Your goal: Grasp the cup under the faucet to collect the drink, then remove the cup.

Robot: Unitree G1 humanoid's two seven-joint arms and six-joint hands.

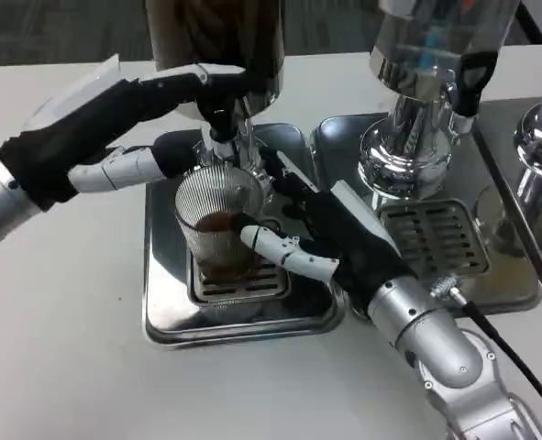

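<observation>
We are holding the ribbed clear plastic cup [217, 220] on the slotted grate of the shiny steel drip tray [165, 275], directly under the black faucet [220, 124] of the dark drink dispenser [215, 37]. A brown drink is sitting in the cup's lower part, so we judge the collecting to be under way or nearly done. Our right hand [321, 238] is wrapping the cup from its right side, a white finger [284, 252] lying across the front of it, which is keeping the cup steady beneath the spout. Our left hand [151, 119] is reaching up to the faucet's lever, fingers resting on the tap, presumably to work the flow; we cannot tell whether it is truly clamping the lever. A second, clear-tanked dispenser [426, 55] is standing to the right on its own tray, on the white tabletop [60, 348]. We are reading no brand, label or writing anywhere.
</observation>
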